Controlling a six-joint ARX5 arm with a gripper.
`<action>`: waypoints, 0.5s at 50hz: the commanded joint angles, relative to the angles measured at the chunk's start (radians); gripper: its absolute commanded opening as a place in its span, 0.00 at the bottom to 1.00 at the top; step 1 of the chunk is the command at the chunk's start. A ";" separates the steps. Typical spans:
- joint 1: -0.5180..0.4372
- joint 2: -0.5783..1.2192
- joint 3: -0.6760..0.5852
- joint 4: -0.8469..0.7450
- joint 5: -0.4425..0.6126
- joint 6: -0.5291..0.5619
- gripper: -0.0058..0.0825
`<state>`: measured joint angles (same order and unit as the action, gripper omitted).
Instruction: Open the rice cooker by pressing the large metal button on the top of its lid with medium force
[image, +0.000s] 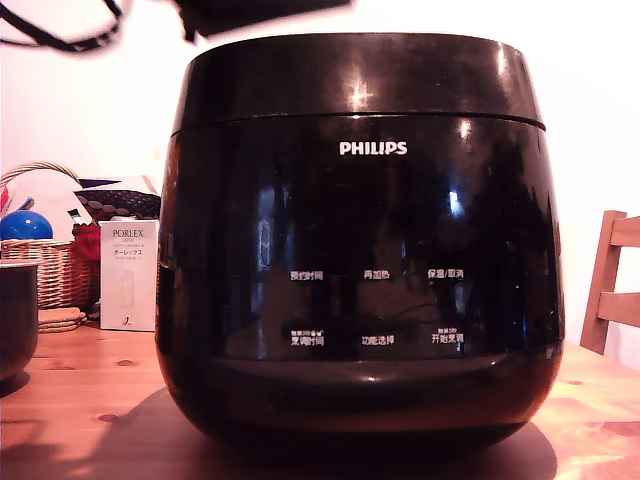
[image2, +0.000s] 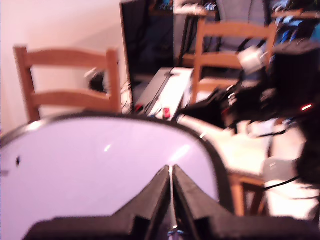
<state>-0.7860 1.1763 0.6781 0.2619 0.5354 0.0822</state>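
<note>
Both my jaws are pressed together into one blunt tip, suited to pushing rather than pinching. My gripper (image2: 170, 172) hangs over the lid (image: 355, 78), which sits shut on the rice cooker (image: 360, 300) standing on the wooden surface (image: 80, 400).

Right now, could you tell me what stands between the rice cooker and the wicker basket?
A white Porlex box, seen in the exterior view.

Pincer (image2: 170, 172) closed, fingertips touching.

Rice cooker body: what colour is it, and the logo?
Glossy black rice cooker with a white PHILIPS logo; the exterior view shows it best.
</note>
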 joint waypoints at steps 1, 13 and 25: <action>-0.007 0.018 0.013 0.000 -0.024 0.005 0.04; -0.009 0.028 0.013 -0.107 -0.051 0.005 0.04; -0.027 0.028 0.013 -0.250 -0.060 0.066 0.04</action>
<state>-0.7971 1.1770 0.7361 0.0746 0.4835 0.1165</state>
